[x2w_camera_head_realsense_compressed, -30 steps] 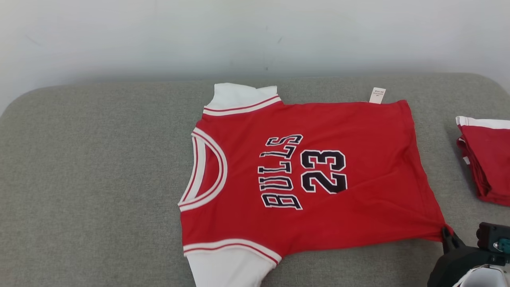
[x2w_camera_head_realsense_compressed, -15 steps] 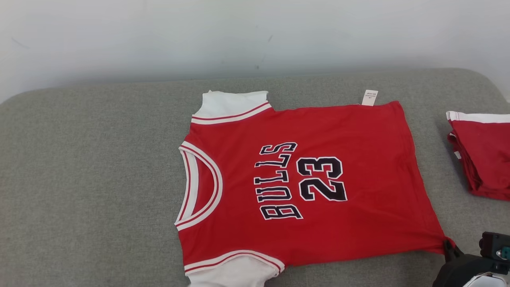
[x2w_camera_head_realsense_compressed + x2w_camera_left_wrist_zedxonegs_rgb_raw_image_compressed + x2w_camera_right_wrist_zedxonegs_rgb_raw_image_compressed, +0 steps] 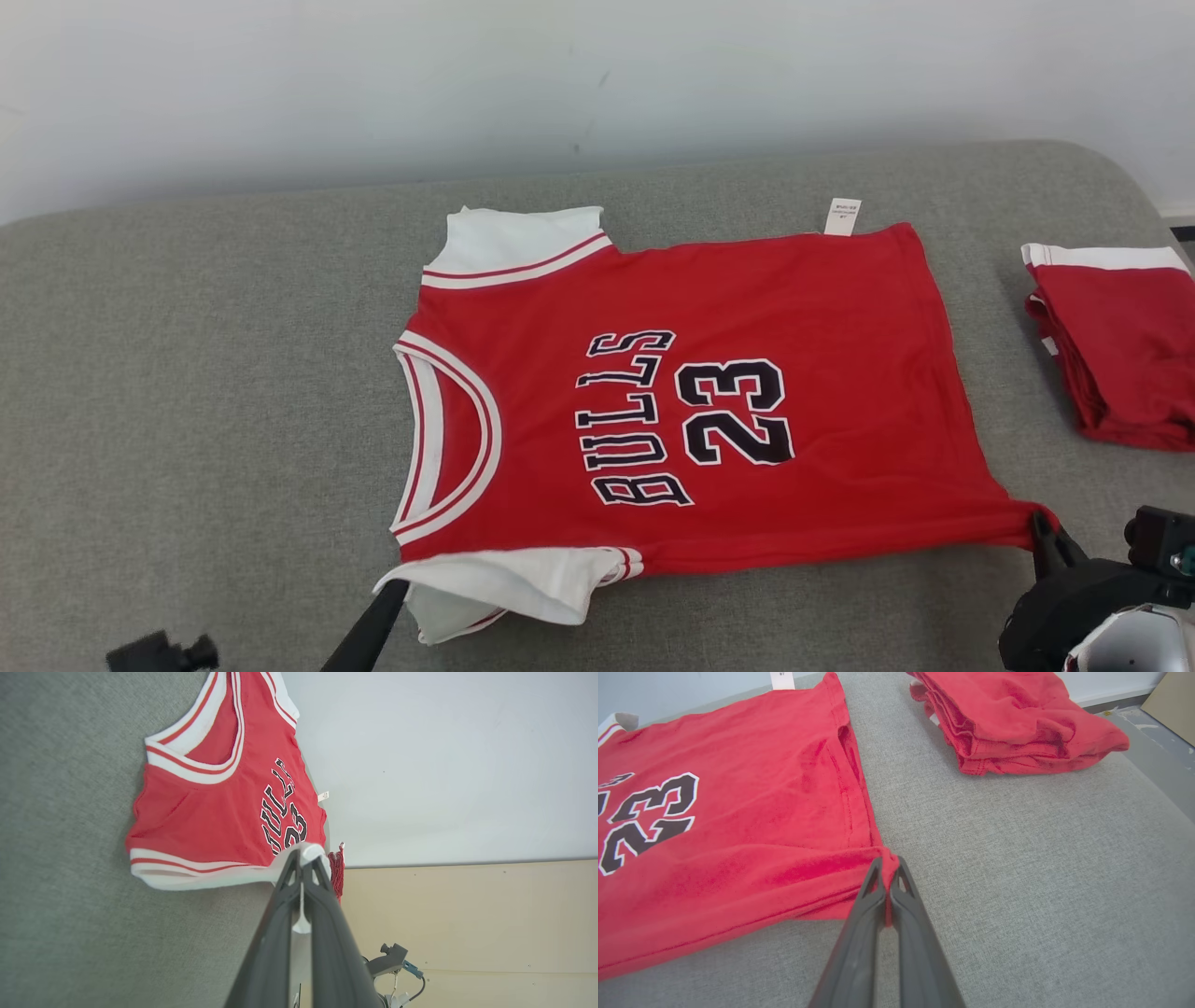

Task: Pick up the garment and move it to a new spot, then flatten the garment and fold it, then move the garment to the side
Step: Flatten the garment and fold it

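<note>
Since a second ago the left gripper has come into the head view at the lower left, and the near white sleeve, which lay flat then, is now lifted and curled back toward the chest of the jersey. The whole head view has also shifted a little, which is the camera and not the cloth.

The red Bulls 23 jersey lies face up in the middle of the grey cushion, neck opening toward the robot's left and hem toward its right. Its far white sleeve lies flat on the side nearest the pale wall, and a small white label sticks out from the far edge near the hem.

In the left wrist view the left gripper has its two dark fingers pressed together on the white edge of the near sleeve, with the cloth pinched between them. In the right wrist view the right gripper pinches the near hem corner of the jersey. A sliver of red shows between the closed fingers, and the fabric draws into creases toward the grip. In the head view the right gripper meets that corner at the lower right.

A folded red garment with a white band sits on the cushion to the robot's right, well apart from the jersey.
</note>
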Motion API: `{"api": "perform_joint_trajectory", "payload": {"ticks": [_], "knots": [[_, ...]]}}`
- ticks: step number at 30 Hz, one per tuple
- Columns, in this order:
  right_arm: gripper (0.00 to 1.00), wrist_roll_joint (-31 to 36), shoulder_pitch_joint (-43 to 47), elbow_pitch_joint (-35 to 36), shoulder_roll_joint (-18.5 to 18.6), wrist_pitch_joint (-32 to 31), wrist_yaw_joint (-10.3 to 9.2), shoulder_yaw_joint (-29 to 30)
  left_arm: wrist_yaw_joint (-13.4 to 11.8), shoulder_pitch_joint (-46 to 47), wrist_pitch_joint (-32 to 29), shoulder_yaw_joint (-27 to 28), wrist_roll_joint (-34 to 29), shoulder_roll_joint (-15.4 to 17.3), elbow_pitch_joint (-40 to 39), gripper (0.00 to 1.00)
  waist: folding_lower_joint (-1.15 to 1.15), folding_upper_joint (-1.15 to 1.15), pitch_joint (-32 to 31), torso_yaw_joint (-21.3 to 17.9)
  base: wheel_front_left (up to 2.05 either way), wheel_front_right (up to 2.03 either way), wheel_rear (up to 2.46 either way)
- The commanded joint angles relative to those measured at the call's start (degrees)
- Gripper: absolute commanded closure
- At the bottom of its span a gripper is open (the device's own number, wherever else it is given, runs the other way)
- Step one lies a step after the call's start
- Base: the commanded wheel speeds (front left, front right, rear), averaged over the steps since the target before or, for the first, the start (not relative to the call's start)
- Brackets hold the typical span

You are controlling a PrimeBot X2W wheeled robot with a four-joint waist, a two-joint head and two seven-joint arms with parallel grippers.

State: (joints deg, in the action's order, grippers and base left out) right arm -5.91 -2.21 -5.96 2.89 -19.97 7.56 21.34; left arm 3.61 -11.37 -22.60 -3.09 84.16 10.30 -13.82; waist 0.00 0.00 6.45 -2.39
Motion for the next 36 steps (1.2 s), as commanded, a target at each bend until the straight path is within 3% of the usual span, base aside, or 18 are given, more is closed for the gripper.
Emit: {"api": "perform_joint_trajectory", "payload": {"ticks": [1, 20, 26, 36], "knots": [[1.0, -1.09, -1.02, 0.31, -0.08, 1.07, -0.14, -0.46, 0.58, 2.62, 0.65, -0.9, -1.98, -0.56, 1.08, 1.0, 0.0, 0.0, 0.29, 0.04, 0.0, 0.0, 0.0], [1.0, -1.87, -12.88, -3.6, 0.77, 4.19, -0.14, -3.68, 3.51, 26.99, 13.82, -9.64, -23.4, -3.53, 18.67, 1.0, 0.0, 0.0, 5.68, 0.68, 0.0, 0.0, 0.0], [1.0, -0.87, -14.34, -5.11, 0.9, 6.58, -0.14, -1.81, 3.8, 31.72, 19.78, -10.93, -25.5, -4.78, 21.34, 1.0, 0.0, 0.0, 7.68, 1.18, 0.0, 0.0, 0.0], [1.0, 1.52, -16.01, -6.32, 0.37, 9.67, -0.14, 0.74, 4.0, 37.29, 23.78, -13.69, -29.36, -3.95, 26.54, 1.0, 0.0, 0.0, 9.13, 1.05, 0.0, 0.0, 0.0]]}}
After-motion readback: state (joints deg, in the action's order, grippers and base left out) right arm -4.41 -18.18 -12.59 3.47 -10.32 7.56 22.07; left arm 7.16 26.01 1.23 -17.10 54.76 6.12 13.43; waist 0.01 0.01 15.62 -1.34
